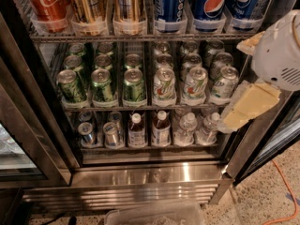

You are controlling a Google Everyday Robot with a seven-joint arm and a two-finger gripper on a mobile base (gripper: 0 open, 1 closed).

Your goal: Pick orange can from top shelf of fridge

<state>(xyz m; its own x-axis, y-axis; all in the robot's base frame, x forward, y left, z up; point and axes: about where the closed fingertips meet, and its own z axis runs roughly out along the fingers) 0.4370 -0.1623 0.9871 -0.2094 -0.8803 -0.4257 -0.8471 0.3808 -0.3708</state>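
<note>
- Camera view: fridge [140, 172] stands open; nothing picked yet.
- Orange can [127, 3], probably the copper one just left of the blue cans [208, 3], stands on the top shelf [140, 37], untouched.
- Claw [253, 93] hangs far right, lower than the can and carrying nothing; it is wide open.
- Reach, grasp and lift remain.

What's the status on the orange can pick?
Two-finger gripper open, empty, by right door frame, middle-shelf height. Shiny copper-orange metal can untouched on grey wire top shelf. Nothing blocking it.
</note>
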